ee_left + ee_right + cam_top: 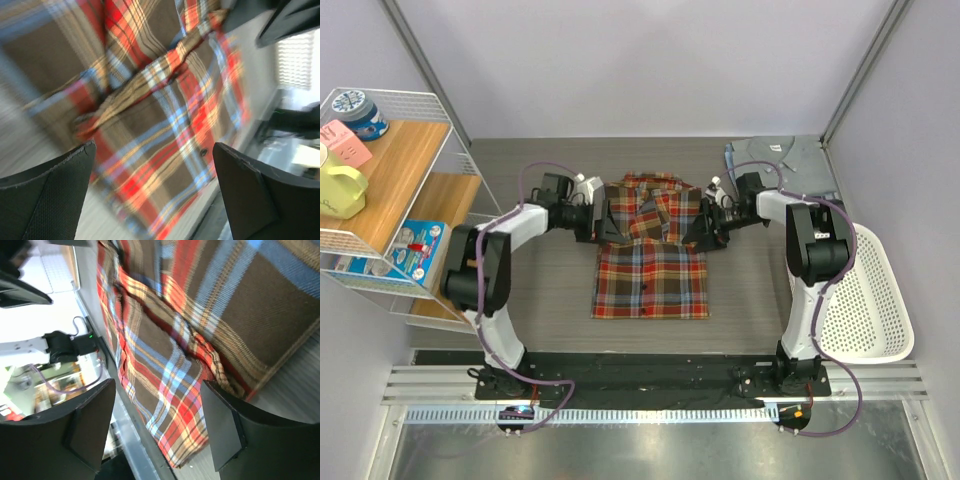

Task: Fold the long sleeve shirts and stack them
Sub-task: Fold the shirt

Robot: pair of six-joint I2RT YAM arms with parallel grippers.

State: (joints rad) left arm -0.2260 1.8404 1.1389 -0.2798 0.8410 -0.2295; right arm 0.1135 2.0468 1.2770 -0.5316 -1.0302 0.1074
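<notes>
The left gripper (597, 220) sat at the left edge of the plaid shirt (650, 275), just left of the overhead frame's centre, with its jaws spread wide. In its own wrist view the two dark fingers (45, 200) stood in the lower corners of the frame. Nothing was pinched between them, and the plaid cloth showed through the gap. The right gripper (707, 225) faced it from the shirt's right edge, less widely open. Its fingers (87, 432) filled the lower left and lower right of that wrist frame, with loose cloth between them and none of it held. Whether either gripper touched the fabric could not be told.

The plaid shirt lay on the grey table (520, 300) at the centre of the overhead frame. Its lower half was a flat rectangle. Its upper half, between the two grippers, was rumpled, with folds of cloth lying over the body. The grey-blue shirt (790, 160) lay in the upper right, at the table's far corner, well apart from the plaid one. A white mesh basket (875, 300) stood at the right edge and a wire shelf (390, 200) at the left edge.
</notes>
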